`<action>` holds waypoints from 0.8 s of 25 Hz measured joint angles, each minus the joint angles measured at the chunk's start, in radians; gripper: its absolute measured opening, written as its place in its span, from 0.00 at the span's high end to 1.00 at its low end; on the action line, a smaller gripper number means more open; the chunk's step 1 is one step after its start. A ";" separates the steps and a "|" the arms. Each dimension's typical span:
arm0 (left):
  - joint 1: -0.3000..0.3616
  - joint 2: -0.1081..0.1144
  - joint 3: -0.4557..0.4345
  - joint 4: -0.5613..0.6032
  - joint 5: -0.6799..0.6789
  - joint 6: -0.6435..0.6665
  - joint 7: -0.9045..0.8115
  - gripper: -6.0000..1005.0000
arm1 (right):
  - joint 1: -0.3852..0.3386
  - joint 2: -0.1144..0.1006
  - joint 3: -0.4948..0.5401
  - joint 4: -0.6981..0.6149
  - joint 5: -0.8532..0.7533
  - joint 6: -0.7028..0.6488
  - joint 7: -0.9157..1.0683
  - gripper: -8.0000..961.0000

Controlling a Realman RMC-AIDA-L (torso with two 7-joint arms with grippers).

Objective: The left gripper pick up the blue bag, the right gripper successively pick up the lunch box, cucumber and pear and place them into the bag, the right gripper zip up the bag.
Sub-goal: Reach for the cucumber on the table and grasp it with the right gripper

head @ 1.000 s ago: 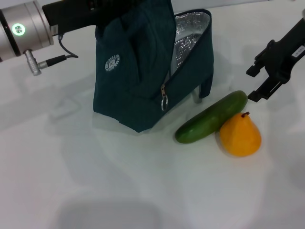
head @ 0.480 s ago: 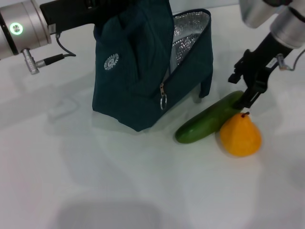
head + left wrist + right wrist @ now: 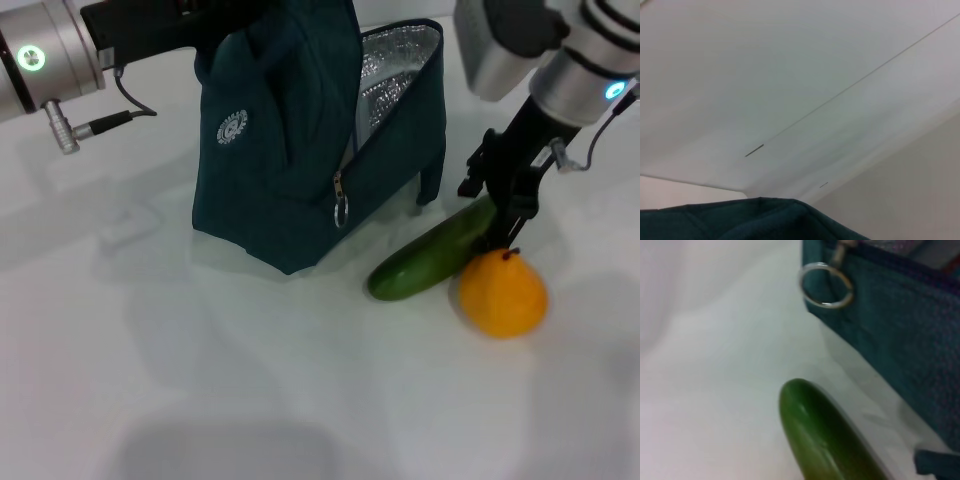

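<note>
The blue bag stands at the back centre, its zipper open and the silver lining showing. My left gripper is at the bag's top and holds it up; its fingers are hidden by the fabric, which also shows in the left wrist view. The cucumber lies right of the bag, touching the pear. My right gripper is open, just above the cucumber's far end. The right wrist view shows the cucumber close below. The lunch box is out of view.
The zipper's metal ring pull hangs on the bag's front edge and shows in the right wrist view. The white table spreads in front of the bag. The left arm's cable hangs at the back left.
My right gripper has come in from the right edge, moving left and down to the cucumber's far end. The bag and cucumber have stayed put; the pear has shifted slightly to the front.
</note>
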 joint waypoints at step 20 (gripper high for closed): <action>0.021 0.003 0.004 0.002 -0.020 0.020 0.023 0.94 | 0.005 0.066 -0.007 0.008 -0.068 0.019 0.017 0.18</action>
